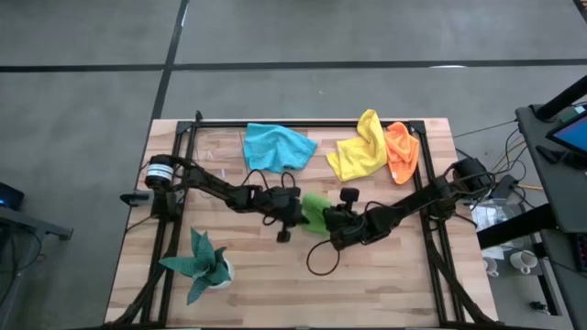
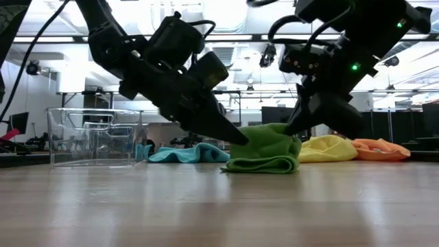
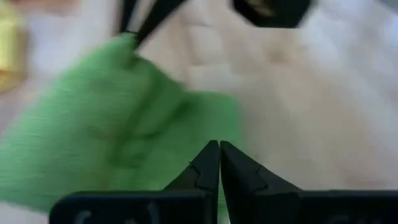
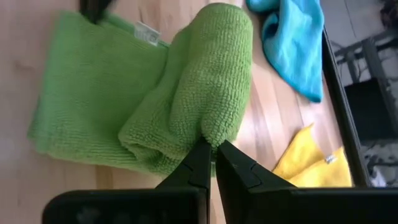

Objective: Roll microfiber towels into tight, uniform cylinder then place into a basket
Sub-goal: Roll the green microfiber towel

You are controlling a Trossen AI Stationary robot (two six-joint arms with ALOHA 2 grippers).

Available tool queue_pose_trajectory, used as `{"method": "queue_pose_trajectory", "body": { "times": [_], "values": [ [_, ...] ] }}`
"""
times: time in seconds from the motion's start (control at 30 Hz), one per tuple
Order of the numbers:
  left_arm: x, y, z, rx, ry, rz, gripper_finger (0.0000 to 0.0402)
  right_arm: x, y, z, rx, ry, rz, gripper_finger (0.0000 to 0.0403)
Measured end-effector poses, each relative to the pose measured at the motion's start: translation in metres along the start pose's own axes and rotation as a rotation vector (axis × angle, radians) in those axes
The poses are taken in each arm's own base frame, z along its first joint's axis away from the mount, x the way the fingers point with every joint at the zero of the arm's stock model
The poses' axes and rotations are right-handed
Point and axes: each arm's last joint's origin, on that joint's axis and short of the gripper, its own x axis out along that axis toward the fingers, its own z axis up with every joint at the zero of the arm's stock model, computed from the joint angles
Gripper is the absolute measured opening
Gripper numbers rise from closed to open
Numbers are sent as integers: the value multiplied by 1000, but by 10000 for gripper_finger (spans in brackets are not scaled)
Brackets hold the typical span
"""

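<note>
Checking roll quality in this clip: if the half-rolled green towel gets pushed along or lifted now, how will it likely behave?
The green towel looks soft and floppy, though its roll holds round, so it would probably droop if lifted. Part still lies flat on the table, so a push likely rolls it further or bunches it. With the right gripper shut at its edge, the loose roll could unwind.

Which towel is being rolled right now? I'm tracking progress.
The lime green towel, partly rolled at mid-table between the left gripper and right gripper; the blue, yellow and orange ones lie loose at the far edge.

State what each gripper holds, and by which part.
Both are shut. The right gripper pinches the rolled end of the lime green microfiber towel; the left gripper hovers above its flat part, holding nothing.
</note>
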Motion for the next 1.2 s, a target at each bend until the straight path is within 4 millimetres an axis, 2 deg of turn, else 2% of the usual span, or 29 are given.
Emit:
{"method": "queue_pose_trajectory", "body": {
  "times": [0.1, 0.27, 0.4, 0.73, 1.0, 1.2],
  "values": [
    [1, -6, 0, -44, -4, -66, 0, -3, 2, 1, -28, -13, -6, 8],
    [12, -16, -6, -142, -40, -87, 0, -6, 5, 1, -52, -16, -2, 8],
    [18, -22, -7, -204, -89, -98, 0, -9, 8, -4, -134, 0, 3, 8],
    [24, -17, -16, -242, -70, -5, 0, -14, 14, -5, -192, -6, 64, 8],
    [22, -13, -18, -251, -40, 1, 0, -14, 18, 0, -219, -50, 135, 8],
    [10, -14, -11, -263, 24, -32, 0, -15, 19, 1, -249, -55, 176, 8]
  ]
}}
